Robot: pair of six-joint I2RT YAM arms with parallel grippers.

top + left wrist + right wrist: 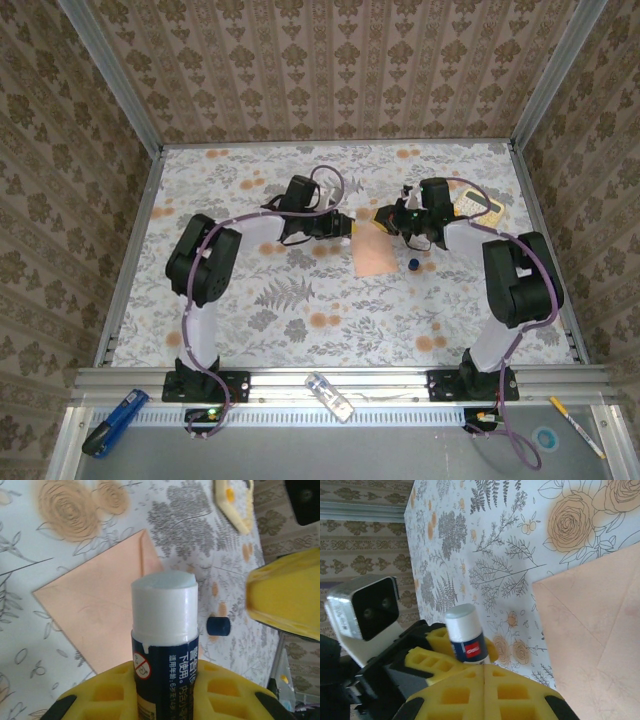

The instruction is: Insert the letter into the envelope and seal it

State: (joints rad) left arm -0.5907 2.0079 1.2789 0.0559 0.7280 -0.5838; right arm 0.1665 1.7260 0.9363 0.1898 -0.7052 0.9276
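The salmon envelope (374, 254) (100, 610) (592, 630) lies flat at mid-table with its seamed side up. The letter is hidden. My left gripper (345, 226) (165, 682) is shut on an uncapped glue stick (164, 620) (465, 635), a dark blue tube with a white top, held just above the envelope's far edge. My right gripper (386, 219) (484, 680) is shut with nothing in it, its yellow foam fingers (285, 600) pressed together. It faces the left gripper across the envelope's far end. The stick's dark blue cap (413, 264) (218, 625) stands on the table right of the envelope.
A yellow and white calculator-like object (476, 204) (235, 505) lies at the back right. On the near ledge lie a small clear bottle (330, 397), a blue tool (115, 420) and a pen (578, 425). Patterned walls close in three sides of the table.
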